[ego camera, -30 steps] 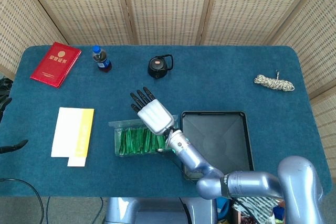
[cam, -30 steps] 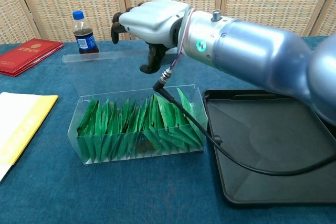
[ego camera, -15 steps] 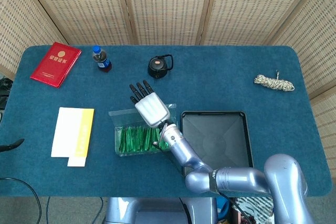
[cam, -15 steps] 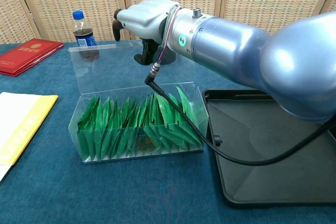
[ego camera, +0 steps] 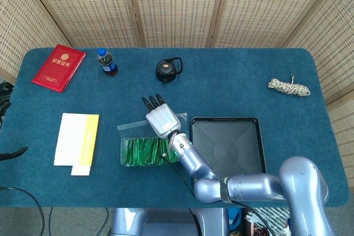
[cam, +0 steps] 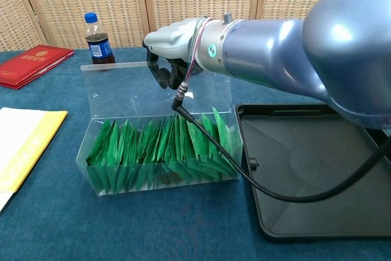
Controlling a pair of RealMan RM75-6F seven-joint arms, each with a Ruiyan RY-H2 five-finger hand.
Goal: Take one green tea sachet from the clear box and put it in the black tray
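The clear box [ego camera: 145,150] [cam: 159,157] sits left of the black tray [ego camera: 227,145] [cam: 317,163] and is packed with several green tea sachets [cam: 165,145]. Its clear lid [cam: 122,90] stands nearly upright behind them. My right hand [ego camera: 162,120] [cam: 174,41] hovers over the back of the box. Its dark fingers [cam: 160,71] hook over the lid's top edge and hold it. The tray is empty. Dark shapes [ego camera: 5,103] at the left edge of the head view seem to be my left hand; its pose is unclear.
A red booklet [ego camera: 58,67], a cola bottle [ego camera: 107,62] [cam: 96,39] and a black round container [ego camera: 168,69] line the far side. A rope coil [ego camera: 289,87] lies far right. A white and yellow sheet [ego camera: 77,142] lies left of the box.
The lid has shifted but is still nearly upright. My right hand has come down and nearer, its fingers now at the lid's top edge.
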